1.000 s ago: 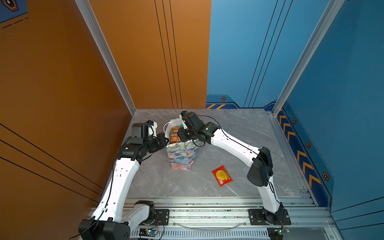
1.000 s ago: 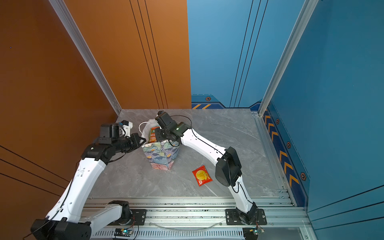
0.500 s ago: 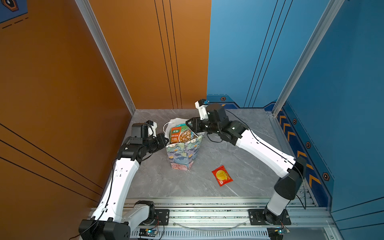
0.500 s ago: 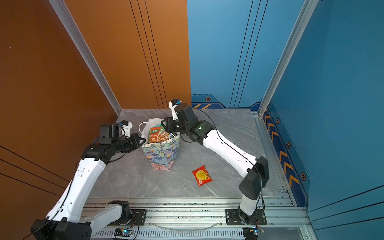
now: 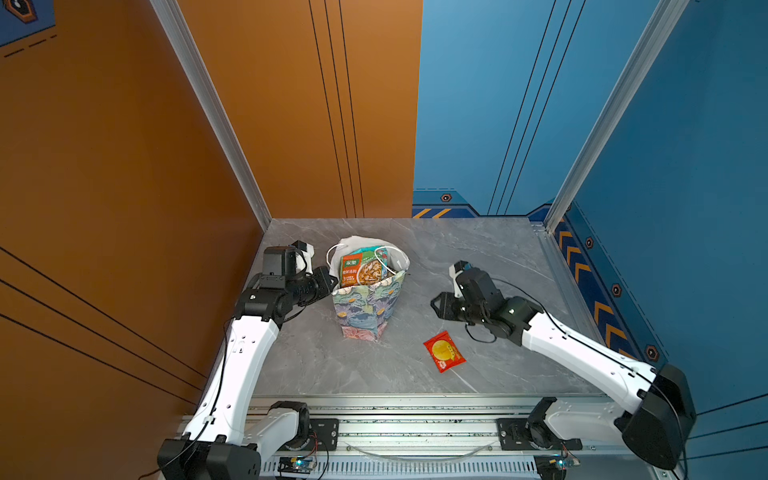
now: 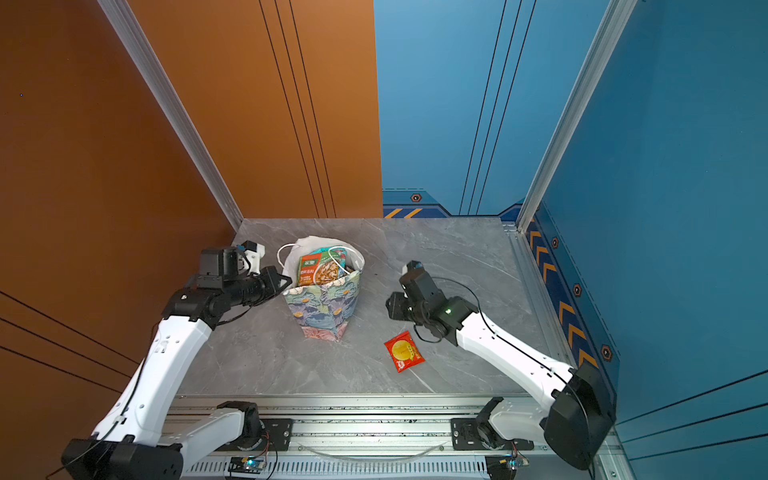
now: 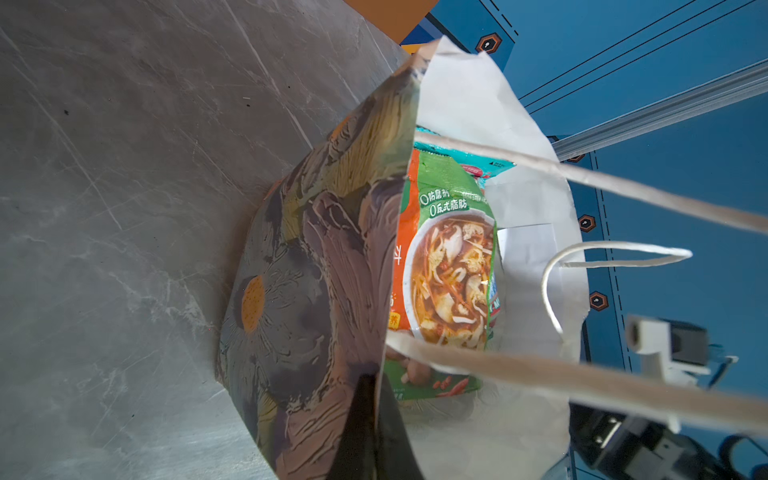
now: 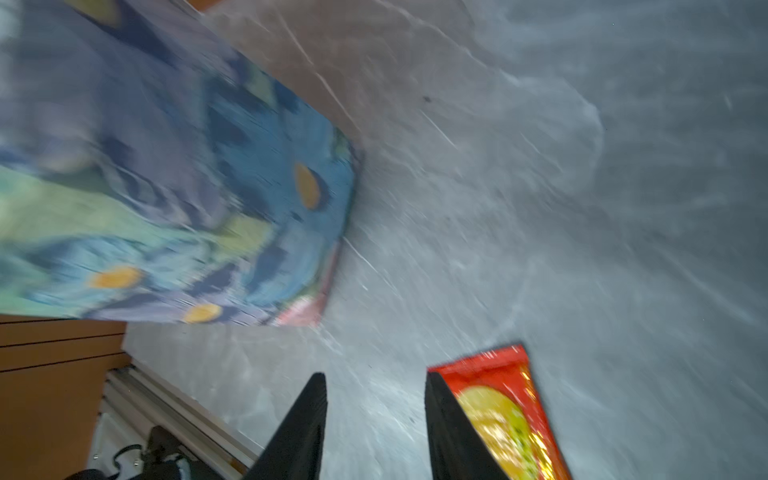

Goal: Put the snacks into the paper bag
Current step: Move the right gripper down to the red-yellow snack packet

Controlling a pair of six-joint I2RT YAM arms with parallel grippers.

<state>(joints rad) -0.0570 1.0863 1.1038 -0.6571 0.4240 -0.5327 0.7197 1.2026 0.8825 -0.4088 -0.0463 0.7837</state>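
1. Left arm [image 5: 249, 345]: elbow bent, wrist level, reaching sideways. Left gripper [image 5: 333, 284] clenched on the rim of the paper bag [image 5: 365, 307], fingers [image 7: 359, 424] on either side of the bag wall in the left wrist view.
2. Right arm [image 5: 582, 353]: stretched low over the table [image 5: 478, 257], wrist tipped down. Right gripper [image 5: 436, 306] released, jaws apart and empty in the right wrist view.
3. Paper bag: upright, mouth spread open, right at the left gripper's tips. Well apart from the right gripper, off to its side.
4. In the bag: green-orange sachet [image 5: 361, 270] standing against the gripped wall, teal packet [image 7: 457, 156] behind it. Cord handles [image 7: 540, 374] loop across the mouth.
5. Red sachet [image 5: 444, 351]: flat on the table, near the right gripper, apart from the bag. Partly hidden behind one finger in the blurred right wrist view; cannot tell about contact.
6. Room: bare table around the right gripper. Orange wall [image 5: 124, 208] close behind the left arm, blue wall [image 5: 685, 208] beyond the right arm.
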